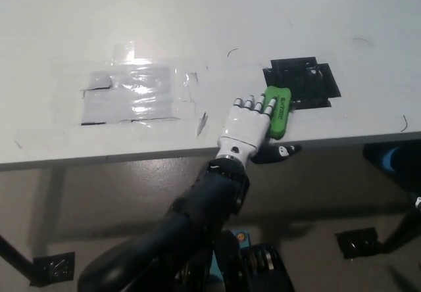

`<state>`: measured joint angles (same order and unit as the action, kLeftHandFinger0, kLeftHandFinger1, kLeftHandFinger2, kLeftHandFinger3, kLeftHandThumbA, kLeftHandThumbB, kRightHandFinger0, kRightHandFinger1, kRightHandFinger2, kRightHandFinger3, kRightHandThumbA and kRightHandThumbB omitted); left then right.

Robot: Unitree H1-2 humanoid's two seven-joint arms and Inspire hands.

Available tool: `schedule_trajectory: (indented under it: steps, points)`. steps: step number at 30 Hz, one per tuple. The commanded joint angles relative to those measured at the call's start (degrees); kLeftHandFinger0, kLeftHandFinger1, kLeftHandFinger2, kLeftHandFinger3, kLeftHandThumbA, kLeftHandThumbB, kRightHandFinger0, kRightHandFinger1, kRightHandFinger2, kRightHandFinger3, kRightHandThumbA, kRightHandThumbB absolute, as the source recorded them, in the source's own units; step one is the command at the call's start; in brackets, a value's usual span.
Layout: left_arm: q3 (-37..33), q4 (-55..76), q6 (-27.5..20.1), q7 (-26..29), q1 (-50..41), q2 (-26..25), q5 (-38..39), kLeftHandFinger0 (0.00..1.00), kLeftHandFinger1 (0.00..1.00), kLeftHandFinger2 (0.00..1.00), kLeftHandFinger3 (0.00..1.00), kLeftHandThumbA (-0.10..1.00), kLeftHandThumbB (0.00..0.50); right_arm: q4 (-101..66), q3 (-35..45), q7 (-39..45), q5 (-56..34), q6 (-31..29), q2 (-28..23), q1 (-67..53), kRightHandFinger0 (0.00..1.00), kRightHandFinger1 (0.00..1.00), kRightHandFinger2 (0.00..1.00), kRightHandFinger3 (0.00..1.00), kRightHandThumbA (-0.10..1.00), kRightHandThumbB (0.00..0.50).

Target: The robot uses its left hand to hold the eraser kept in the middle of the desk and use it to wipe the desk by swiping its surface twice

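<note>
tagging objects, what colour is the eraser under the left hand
Bright green eraser with dark lettering; head view.

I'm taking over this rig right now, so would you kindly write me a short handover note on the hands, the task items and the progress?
Left hand: open and flat on the green eraser, near the front edge of the white desk.
Right hand: not in view.
The eraser lies against the desk, just left of the black square patch. A taped clear sheet sits farther left on the desk.
Done: the hand is on the eraser.
Left: swiping the surface twice; how many swipes are finished cannot be told from this one picture, so count from zero.
</note>
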<state>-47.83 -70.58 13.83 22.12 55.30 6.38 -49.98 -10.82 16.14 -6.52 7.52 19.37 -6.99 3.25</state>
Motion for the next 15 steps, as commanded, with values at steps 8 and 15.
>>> schedule_trajectory:
  steps: [8,15]
  points:
    - [2.2,-4.1,0.3,-21.7,-12.3,-16.8,3.2,1.0,1.0,1.0,1.0,1.0,0.5,-2.9,1.5,-2.5,1.5,0.0,-1.3,0.9,1.0,1.0,1.0,1.0,1.0,0.051]
    - [3.9,-0.3,2.1,-21.7,-16.4,-21.6,4.2,1.0,1.0,1.0,1.0,1.0,0.5,-2.7,2.3,-2.7,1.1,-0.3,-1.3,0.6,1.0,1.0,1.0,1.0,1.0,0.068]
